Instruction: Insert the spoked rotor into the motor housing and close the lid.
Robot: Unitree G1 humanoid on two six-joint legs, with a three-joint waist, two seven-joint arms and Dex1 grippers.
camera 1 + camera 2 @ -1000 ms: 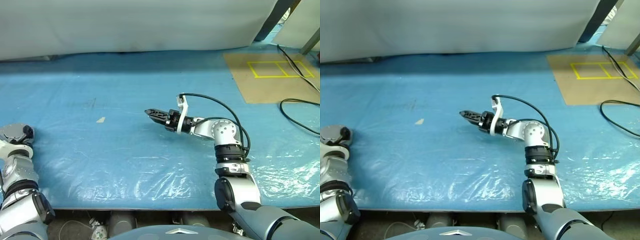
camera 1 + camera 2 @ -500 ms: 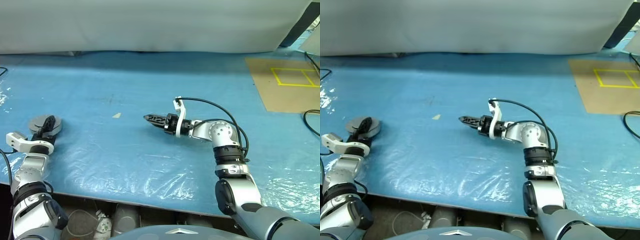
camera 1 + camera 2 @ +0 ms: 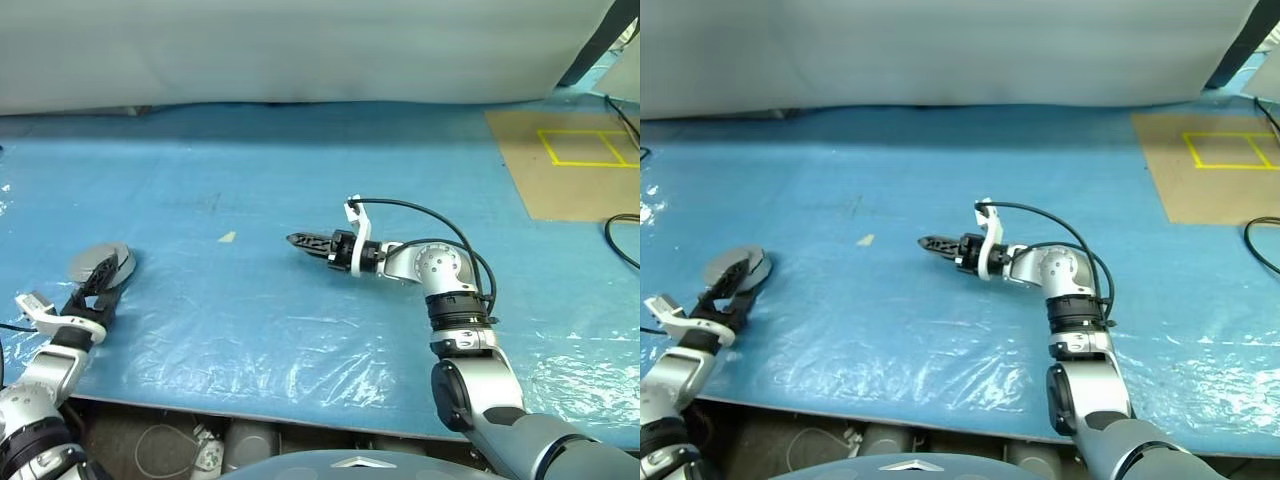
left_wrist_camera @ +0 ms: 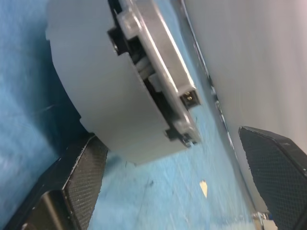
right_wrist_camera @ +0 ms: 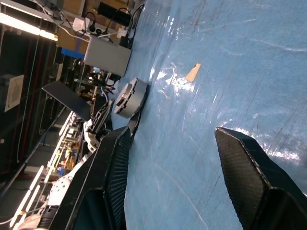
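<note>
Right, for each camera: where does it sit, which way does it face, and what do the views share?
Head pair: on the head, looking forward and down over the blue table; both arms show.
Left wrist: along the open left gripper at the round silver puck.
Right wrist: along the open right gripper, across the table.
Shared: every view has the puck.

A round silver-grey metal disc (image 3: 735,268) sits tilted between the left gripper's (image 3: 732,293) spread black fingers (image 3: 716,293) on blue plastic sheeting (image 3: 890,320).
</note>
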